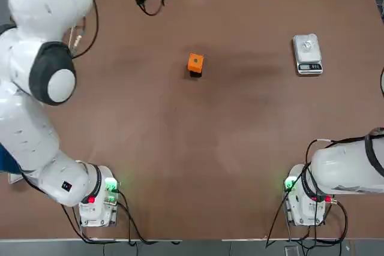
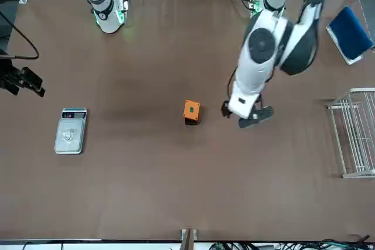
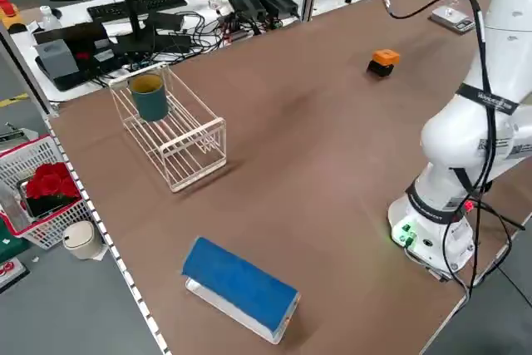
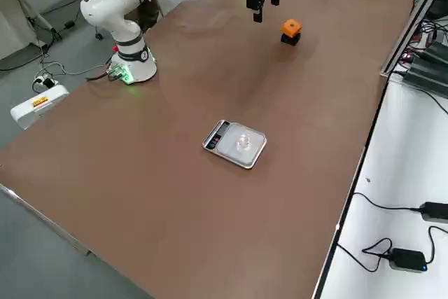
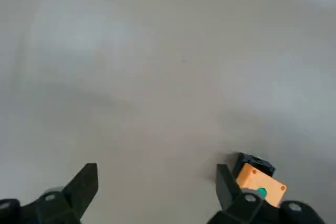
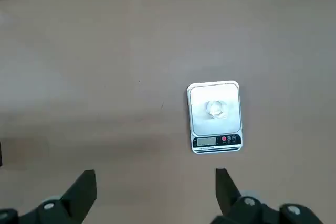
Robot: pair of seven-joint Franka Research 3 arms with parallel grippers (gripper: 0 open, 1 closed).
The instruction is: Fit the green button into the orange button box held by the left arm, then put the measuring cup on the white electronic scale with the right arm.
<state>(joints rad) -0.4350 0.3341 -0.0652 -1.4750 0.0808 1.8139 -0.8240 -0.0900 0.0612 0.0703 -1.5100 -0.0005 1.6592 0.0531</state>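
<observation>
Taking the overhead view from left to right, with the box as landmark: the left arm [image 1: 36, 88] leans over the desk [image 1: 240, 148] well to the left of the box [image 1: 195, 63]. Its tool [image 2: 246, 115] hangs just beside the box with fingers spread wide and nothing between them, so the box stands free on the desk, on a small dark base. The button [image 5: 261, 192] sits as a green dot in the box's top face; judged from that, the fitting step is done and the box needs no more holding.

Well to the right of the box lies the scale [image 1: 307, 54], display end toward the robot. The cup [image 6: 215, 108] stands on its silvery plate, apparently placed there for weighing, so the second step looks complete too. Nearer the robot than the scale, the right arm [image 1: 348, 166] is drawn in above its base; its tool [image 6: 155, 192] looks down on the scale, fingers apart and empty.
</observation>
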